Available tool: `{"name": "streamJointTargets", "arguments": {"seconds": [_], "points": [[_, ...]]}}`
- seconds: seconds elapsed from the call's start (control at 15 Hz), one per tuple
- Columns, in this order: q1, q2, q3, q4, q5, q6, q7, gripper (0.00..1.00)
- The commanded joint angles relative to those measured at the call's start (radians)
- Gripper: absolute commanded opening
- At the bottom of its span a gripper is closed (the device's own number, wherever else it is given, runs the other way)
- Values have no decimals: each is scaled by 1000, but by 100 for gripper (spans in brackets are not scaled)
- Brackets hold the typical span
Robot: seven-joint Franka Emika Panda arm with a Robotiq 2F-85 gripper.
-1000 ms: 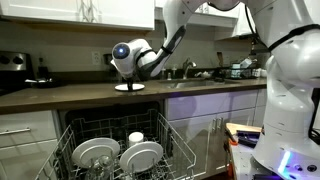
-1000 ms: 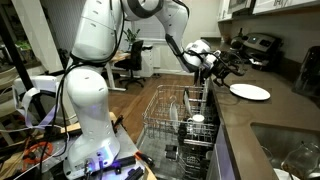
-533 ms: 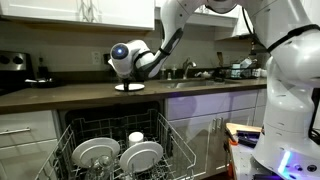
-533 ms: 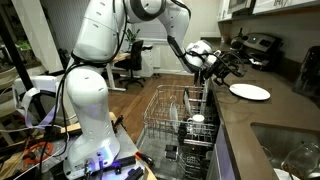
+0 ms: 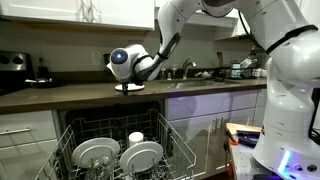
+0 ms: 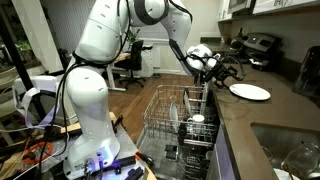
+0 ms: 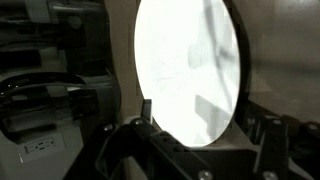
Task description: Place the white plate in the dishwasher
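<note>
The dark counter (image 6: 268, 120) carries the plate (image 6: 250, 91), which lies flat on it near the front edge, with bare counter all around. The sink (image 6: 290, 150) is set into the same top, apart from the plate. At the far end, in an exterior view, stands some clutter (image 5: 235, 72), perhaps bottles and dishes, too small to tell.

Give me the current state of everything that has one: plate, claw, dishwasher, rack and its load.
white plate: lying flat on the counter, not gripped.
claw: open, hovering close to the plate's edge.
dishwasher: open.
rack: pulled out, partly loaded.
racked plates: two, standing on edge between the tines.
small cup: sitting in the rack behind them.
</note>
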Motion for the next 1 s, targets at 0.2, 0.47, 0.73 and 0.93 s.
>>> {"name": "streamJointTargets", "arguments": {"seconds": [0.2, 0.47, 0.73, 0.93], "points": [[-19, 35, 7, 32, -15, 13, -8, 47], [-25, 33, 16, 25, 18, 16, -35, 15], [-27, 6, 26, 3, 59, 20, -71, 5], [-30, -25, 30, -8, 78, 27, -86, 7]]}}
